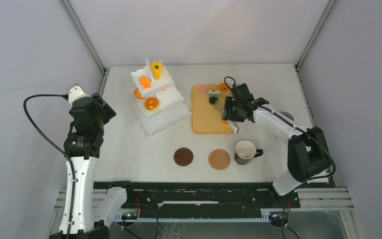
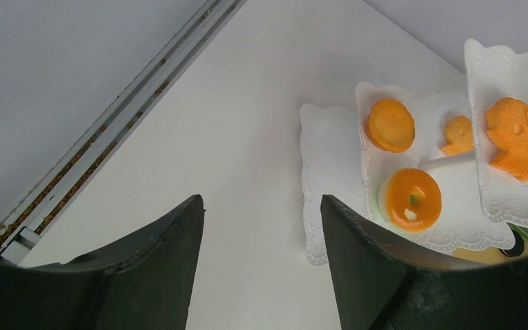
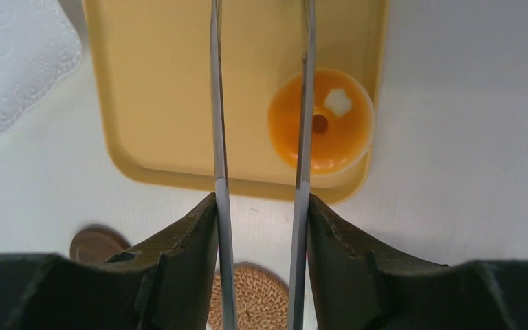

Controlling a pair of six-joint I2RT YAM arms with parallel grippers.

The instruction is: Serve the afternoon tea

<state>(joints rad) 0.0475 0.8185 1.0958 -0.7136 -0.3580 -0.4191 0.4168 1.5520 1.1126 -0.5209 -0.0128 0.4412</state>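
Observation:
My right gripper is shut on a pair of metal tongs, held above the near end of the tan tray. In the right wrist view the gripper clamps the two blades, which stay apart. The right blade crosses an orange tart at the tray's corner. A pink round, a black round and another orange tart lie at the tray's far end. A dark mug stands on the table. My left gripper is open and empty left of the stand; it also shows in the left wrist view.
A white tiered stand holds a yellow cake wedge, an orange fish and an orange tart. A dark brown coaster and a woven coaster lie near the front. Grey walls enclose the table.

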